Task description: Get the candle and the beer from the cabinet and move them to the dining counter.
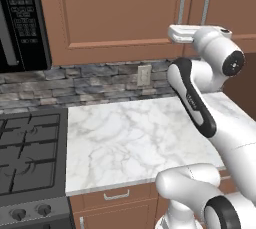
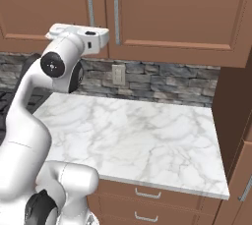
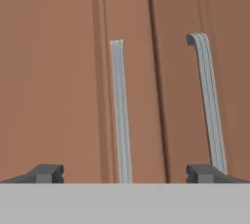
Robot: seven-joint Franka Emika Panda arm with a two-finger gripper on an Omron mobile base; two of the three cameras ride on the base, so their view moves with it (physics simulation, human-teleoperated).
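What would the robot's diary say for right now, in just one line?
stage: reaching for cabinet | doors: shut | gripper: open, empty, facing the two handles | candle, beer: not fetched yet

One cabinet (image 1: 115, 13) with two closed doors and two silver bar handles (image 3: 118, 110); one marble table (image 1: 135, 138); one wall outlet (image 1: 144, 75); one microwave (image 1: 20, 18); one stove (image 1: 27, 158) with two knobs; two drawer pulls (image 2: 147, 194) below the table's front edge.

Glossy white rounded arm (image 1: 230, 143) segments meet at dark joints. One link carries a black inset strip (small pale lettering, unreadable). Finger tips (image 3: 46, 173) are dark grey.
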